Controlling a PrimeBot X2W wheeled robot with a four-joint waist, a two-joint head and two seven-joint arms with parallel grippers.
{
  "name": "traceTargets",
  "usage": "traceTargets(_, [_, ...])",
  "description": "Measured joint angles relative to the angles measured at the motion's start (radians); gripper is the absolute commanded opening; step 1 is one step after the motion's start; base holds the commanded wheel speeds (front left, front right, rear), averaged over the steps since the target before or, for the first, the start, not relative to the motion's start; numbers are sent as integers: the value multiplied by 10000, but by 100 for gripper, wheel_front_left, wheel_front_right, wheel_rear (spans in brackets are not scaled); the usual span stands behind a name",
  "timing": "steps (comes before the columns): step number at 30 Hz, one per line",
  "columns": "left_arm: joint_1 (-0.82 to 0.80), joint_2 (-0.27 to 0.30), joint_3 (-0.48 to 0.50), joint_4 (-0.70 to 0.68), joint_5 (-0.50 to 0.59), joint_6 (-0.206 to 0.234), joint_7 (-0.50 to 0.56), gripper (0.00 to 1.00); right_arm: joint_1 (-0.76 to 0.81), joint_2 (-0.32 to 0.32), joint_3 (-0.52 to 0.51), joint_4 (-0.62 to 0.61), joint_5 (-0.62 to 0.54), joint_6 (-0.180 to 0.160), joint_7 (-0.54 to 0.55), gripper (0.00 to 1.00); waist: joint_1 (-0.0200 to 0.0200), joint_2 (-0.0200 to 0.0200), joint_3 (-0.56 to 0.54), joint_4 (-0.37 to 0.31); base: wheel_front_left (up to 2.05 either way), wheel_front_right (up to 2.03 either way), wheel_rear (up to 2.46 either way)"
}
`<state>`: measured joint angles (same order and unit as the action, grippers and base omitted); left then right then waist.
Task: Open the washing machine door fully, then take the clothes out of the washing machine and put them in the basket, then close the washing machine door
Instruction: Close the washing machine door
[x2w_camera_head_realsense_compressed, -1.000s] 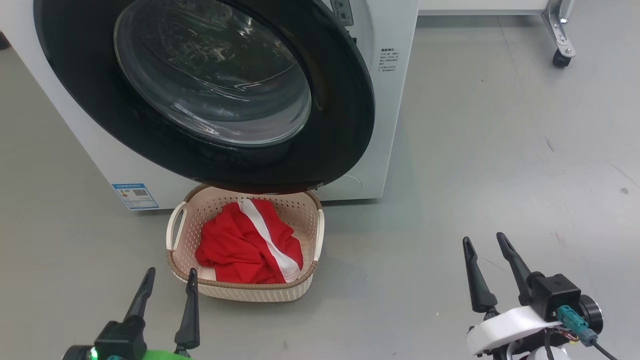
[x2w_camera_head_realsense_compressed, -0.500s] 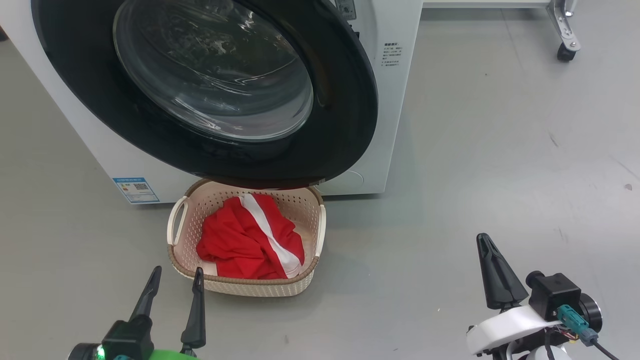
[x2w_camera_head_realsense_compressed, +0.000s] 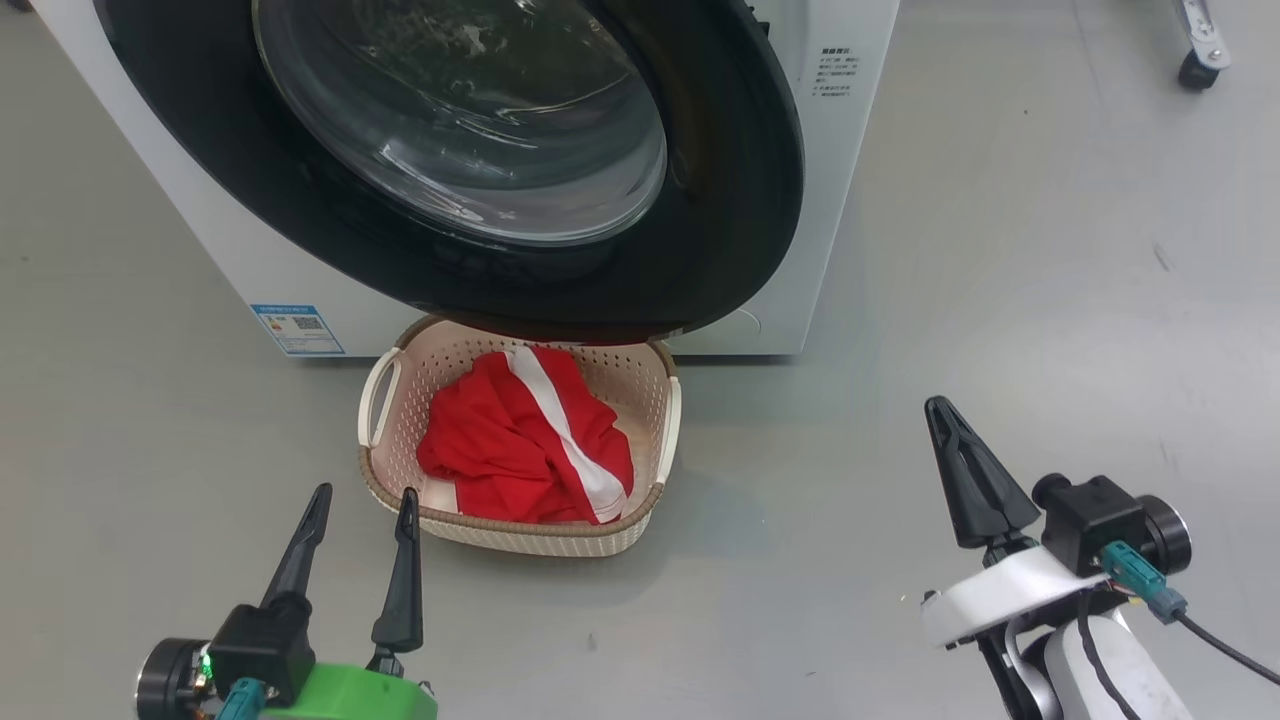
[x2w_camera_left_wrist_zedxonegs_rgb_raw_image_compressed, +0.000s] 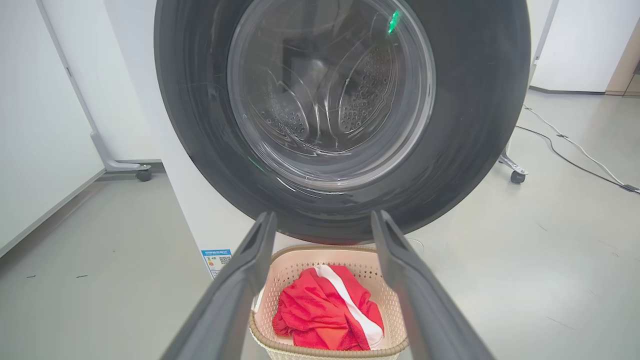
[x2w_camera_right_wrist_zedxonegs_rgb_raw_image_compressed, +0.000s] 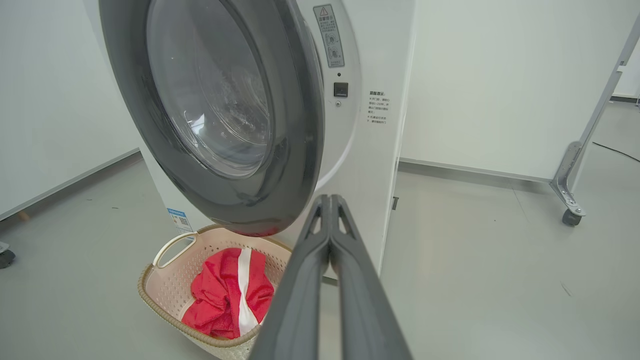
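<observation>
Washing machine (x2w_camera_head_realsense_compressed: 850, 200), one, stands ahead of both pincers, its one black-ringed door (x2w_camera_head_realsense_compressed: 740, 200) ajar over one cream basket (x2w_camera_head_realsense_compressed: 540, 535) just beyond the spread, empty left pincer (x2w_camera_head_realsense_compressed: 365, 493); one red garment (x2w_camera_head_realsense_compressed: 500, 450) lies inside; the right pincer (x2w_camera_head_realsense_compressed: 940, 410) is pinched shut on nothing

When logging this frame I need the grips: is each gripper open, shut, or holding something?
Left gripper: open, holding nothing.
Right gripper: shut, fingers pressed together with nothing between them.
</observation>
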<state>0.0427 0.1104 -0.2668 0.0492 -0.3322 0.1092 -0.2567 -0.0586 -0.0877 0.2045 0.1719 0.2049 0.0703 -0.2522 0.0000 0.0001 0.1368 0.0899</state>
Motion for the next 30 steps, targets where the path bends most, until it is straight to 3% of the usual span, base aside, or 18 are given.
traceTargets(17, [-1057, -268, -132, -493, 171, -15, 0, 100, -3015, -412, 675, 25, -301, 418, 376, 0, 0, 0, 1451, 599, 0, 0, 0])
traceTargets(30, [-1780, -504, -184, -583, 171, -94, 0, 100, -5262, -830, 1045, 738, -253, 514, 811, 0, 0, 0, 2614, 1332, 0, 0, 0])
